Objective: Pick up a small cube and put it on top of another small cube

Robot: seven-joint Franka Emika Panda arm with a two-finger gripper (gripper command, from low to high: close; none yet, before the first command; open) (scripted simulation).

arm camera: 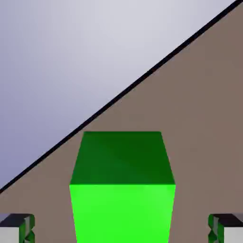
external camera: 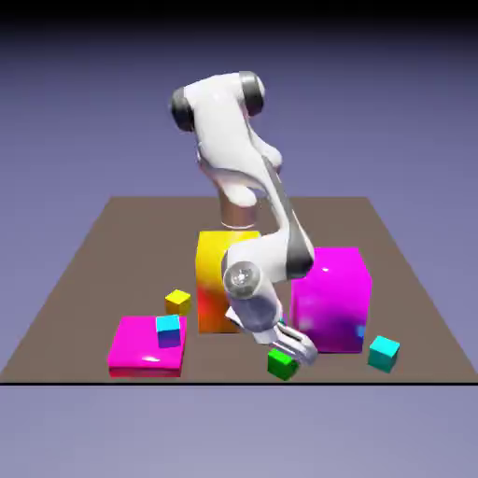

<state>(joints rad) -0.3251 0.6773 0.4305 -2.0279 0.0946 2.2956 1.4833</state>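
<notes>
Your hand (external camera: 297, 347) is down at the near edge of the counter (external camera: 84, 271), with the small green cube (external camera: 282, 363) right under it; in the hand view that green cube (arm camera: 122, 190) sits large between the two grey fingertips (arm camera: 17, 228), which stand spread, one on each side with a clear gap to the cube's faces, so nothing is pinched. You only see slivers of those fingertips, cut off by the bottom edge, and the cube's lower part is cut off there too. In the exterior view the hand covers part of the green cube's top, so you cannot tell from there whether the fingers touch it. The hand view gives you only the cube, a wedge of brown counter (arm camera: 209, 95) and its dark edge against the backdrop; the rest shows in the exterior view alone: a large magenta block (external camera: 331, 299) just behind the hand, a tall yellow-orange block (external camera: 217, 280) partly hidden by the arm, a flat magenta slab (external camera: 145, 347) toward the exterior view's left with a small cyan cube (external camera: 168, 329) sitting on it, a small yellow cube (external camera: 177, 302) near that slab, and another cyan cube (external camera: 383, 352) on the counter toward the exterior view's right. No writing or labels can be read on anything.
</notes>
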